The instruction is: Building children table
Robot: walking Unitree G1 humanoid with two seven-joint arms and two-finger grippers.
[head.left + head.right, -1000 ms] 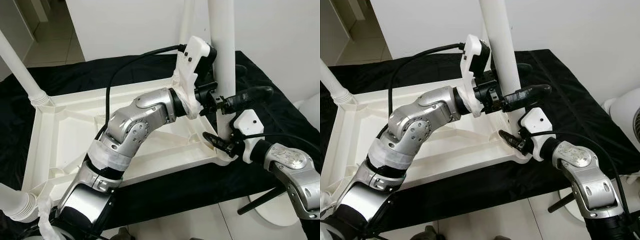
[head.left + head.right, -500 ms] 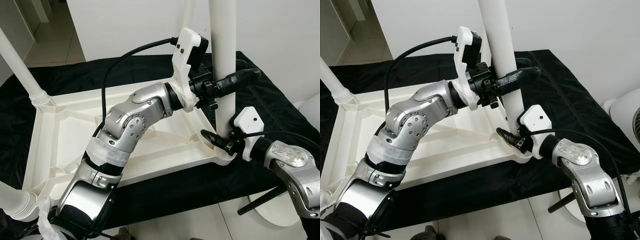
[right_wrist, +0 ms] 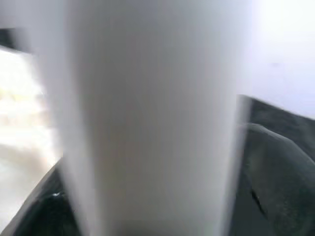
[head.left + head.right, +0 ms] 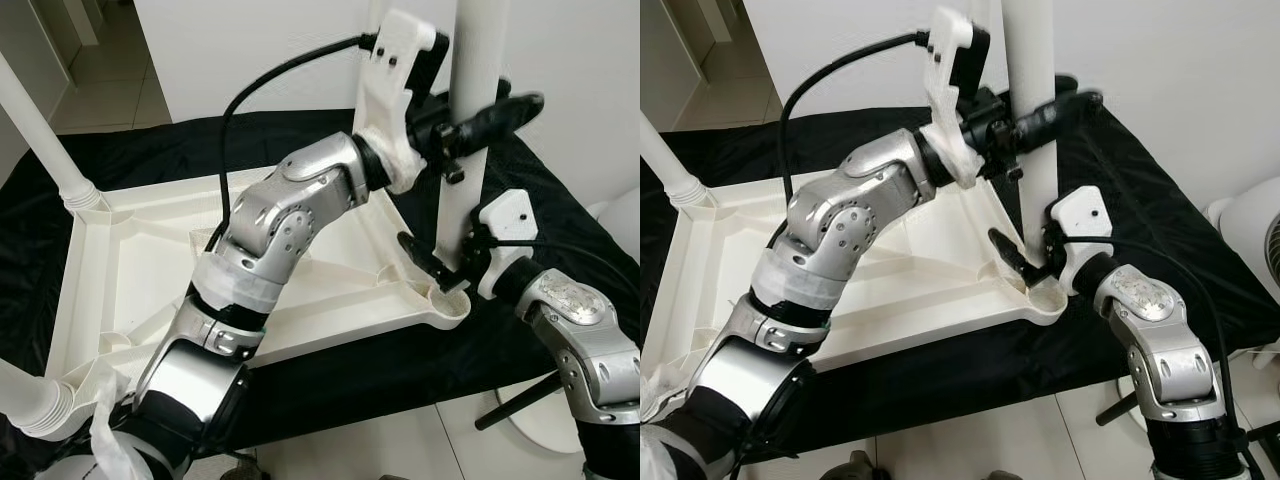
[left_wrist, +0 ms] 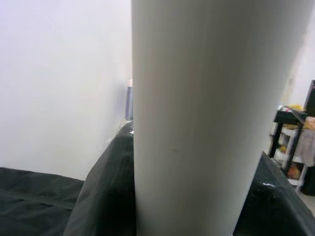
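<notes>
A white tabletop [image 4: 150, 270] lay upside down on a bench draped in black cloth [image 4: 330, 370], filling the left and centre of the frame, ribs showing on its underside. A white leg [image 4: 465, 150] stood upright at the right of the frame, its foot at the tabletop's near right corner socket [image 4: 450, 305]. The left gripper [image 4: 480, 115] sat high on that leg in the upper right of the frame, its jaws closed around the tube, one black finger in front and one behind. The right gripper [image 4: 440, 265] was lower down, close above the socket, its jaws set to either side of the leg's base; they seemed to be gripping it, though the wrist view was too blurred to be sure. Another leg [image 4: 45, 145] rose from the far left corner at the upper left of the frame, and a third [image 4: 25, 400] showed at the lower left. A second white post [image 4: 375, 20] stood behind the left wrist at the top edge.
</notes>
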